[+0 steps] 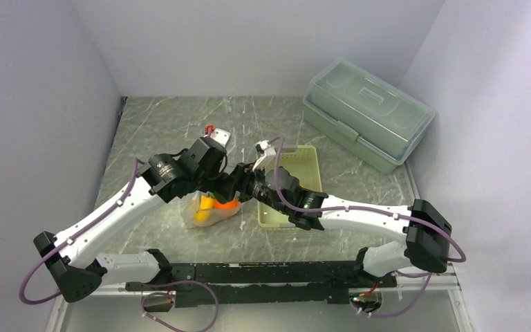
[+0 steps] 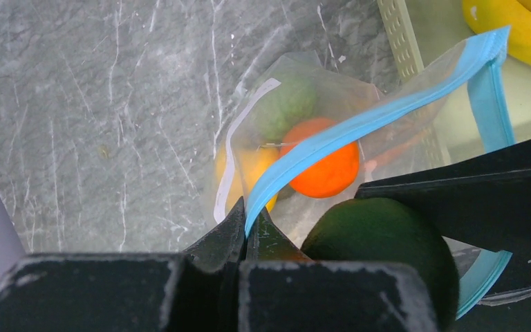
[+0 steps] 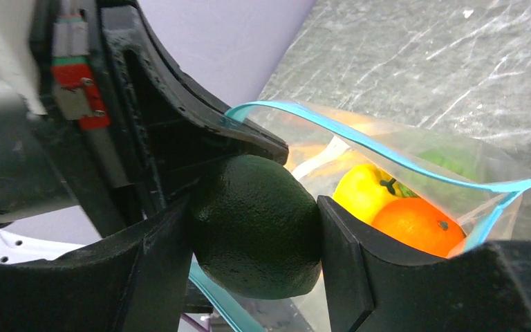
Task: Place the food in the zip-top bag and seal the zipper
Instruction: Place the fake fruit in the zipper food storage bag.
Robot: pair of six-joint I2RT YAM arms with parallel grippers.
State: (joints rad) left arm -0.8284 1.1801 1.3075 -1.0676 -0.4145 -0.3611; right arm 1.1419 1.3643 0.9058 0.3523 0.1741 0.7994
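Observation:
The clear zip-top bag (image 2: 297, 90) lies on the table left of the basket, its mouth held up. My left gripper (image 2: 247, 216) is shut on the light blue zipper (image 2: 359, 124) at one end of the mouth. Inside the bag I see an orange ball (image 2: 325, 166), a bumpy green fruit (image 2: 285, 104) and a yellow pepper (image 3: 365, 190). My right gripper (image 3: 254, 223) is shut on the dark green avocado (image 3: 256, 207) and holds it right at the open mouth, above the zipper's lower strip. Yellow bananas (image 2: 515, 31) lie in the basket.
The pale green perforated basket (image 1: 304, 160) stands right of the bag, under my right arm. A large translucent lidded box (image 1: 368, 114) sits at the back right. Both arms cross close together over the bag (image 1: 213, 214).

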